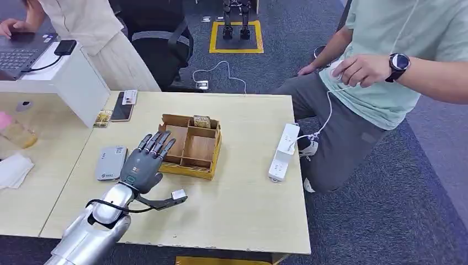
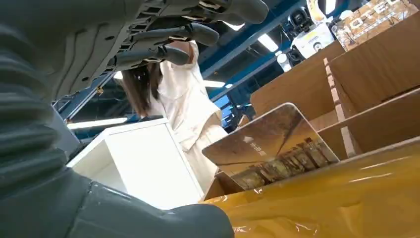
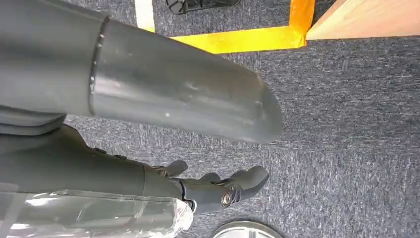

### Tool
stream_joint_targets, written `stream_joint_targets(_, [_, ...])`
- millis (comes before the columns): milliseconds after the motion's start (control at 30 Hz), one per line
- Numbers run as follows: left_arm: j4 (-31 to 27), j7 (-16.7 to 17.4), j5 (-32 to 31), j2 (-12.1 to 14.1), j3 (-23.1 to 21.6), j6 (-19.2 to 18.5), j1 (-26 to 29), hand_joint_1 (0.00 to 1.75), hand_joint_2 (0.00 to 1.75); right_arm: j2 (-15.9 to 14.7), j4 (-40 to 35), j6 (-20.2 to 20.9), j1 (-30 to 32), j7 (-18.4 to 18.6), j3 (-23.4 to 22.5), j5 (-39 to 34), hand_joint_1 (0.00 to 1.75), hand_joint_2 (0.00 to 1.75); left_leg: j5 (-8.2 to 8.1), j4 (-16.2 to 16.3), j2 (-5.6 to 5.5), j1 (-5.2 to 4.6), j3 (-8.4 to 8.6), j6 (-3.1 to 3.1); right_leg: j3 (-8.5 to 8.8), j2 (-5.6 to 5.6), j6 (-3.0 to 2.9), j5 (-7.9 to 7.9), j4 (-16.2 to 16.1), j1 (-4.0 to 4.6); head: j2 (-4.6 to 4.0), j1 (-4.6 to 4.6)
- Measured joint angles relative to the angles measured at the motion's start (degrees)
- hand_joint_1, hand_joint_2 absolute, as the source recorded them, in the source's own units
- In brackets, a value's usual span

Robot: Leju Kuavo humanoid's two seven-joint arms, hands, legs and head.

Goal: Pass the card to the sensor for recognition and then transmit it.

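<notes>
One card (image 2: 270, 148) leans in the box (image 1: 190, 148), near corner | left robot hand (image 1: 144, 163) above it, fingers spread, grasping nothing | right robot hand (image 3: 218, 191) hangs by floor, open, empty | risk: fingers hit box wall, card slips flat; sensor (image 1: 111, 163) just beside.

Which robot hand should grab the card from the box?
The left hand, most likely. It hovers open at the wooden box, with the card right before it. The right hand hangs down over the carpet.
</notes>
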Motion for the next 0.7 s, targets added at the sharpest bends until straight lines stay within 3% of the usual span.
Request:
stream_joint_targets(33, [0.09,-0.15,-0.02,-0.02,0.04,0.00,0.00,0.59,1.75,0.00,0.00,0.00,0.00,0.00,0.00,0.00,0.00,0.00,0.00,0.00,0.00,0.00,0.00,0.00,0.00,0.00,0.00,0.00,0.00,0.00,0.00,0.02])
stream_joint_targets(67, [0.24,-0.31,-0.09,-0.04,0.09,-0.05,0.00,0.59,1.75,0.00,0.00,-0.02,-0.02,0.00,0.00,0.00,0.00,0.00,0.00,0.00,0.00,0.00,0.00,0.00,0.00,0.00,0.00,0.00,0.00,0.00,0.00,0.00])
stream_joint_targets(100, [0.40,-0.42,-0.09,-0.04,0.13,-0.11,0.00,1.75,1.75,0.00,-0.02,-0.02,-0.04,-0.02,0.00,0.00,0.00,0.00,0.00,0.00,0.00,0.00,0.00,0.00,0.00,0.00,0.00,0.00,0.00,0.00,0.00,0.02])
stream_joint_targets(300, [0.90,-1.71,0.24,-0.04,0.50,-0.72,-0.01,1.69,1.75,0.00,-0.02,-0.04,-0.20,-0.02,0.00,0.00,0.00,0.00,0.00,0.00,0.00,0.00,0.00,0.00,0.00,0.00,0.00,0.00,0.00,0.00,0.00,0.02])
stream_joint_targets(700, [1.07,-2.21,0.59,-0.09,0.59,-1.25,-0.23,1.75,1.75,0.00,-0.02,-0.31,-0.38,-0.17,0.00,-0.17,0.00,0.00,0.00,0.00,0.00,0.00,0.00,0.00,0.00,0.00,0.00,0.00,0.00,0.00,0.02,0.02])
